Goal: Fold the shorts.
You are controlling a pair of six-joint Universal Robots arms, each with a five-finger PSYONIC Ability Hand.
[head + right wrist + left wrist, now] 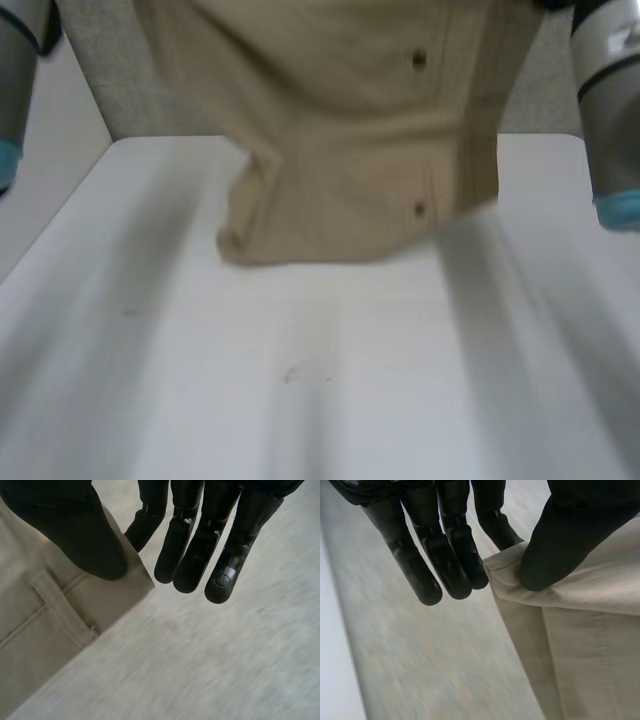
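The shorts [350, 170] hang in the air above the bench [330, 390], spread wide between the two hands. I judge this hold is meant to let the cloth drop straight, so it can be laid down smooth for folding. The left hand [560, 545] pinches one upper corner between its thumb and one of its fingers [492, 522] — the rest are straight and free beside the cloth. The right hand [85, 535] clamps the opposite corner the same way, just by a belt loop [62, 607]. The lower edge bunches toward the left arm's side — whether it touches the bench I cannot tell.
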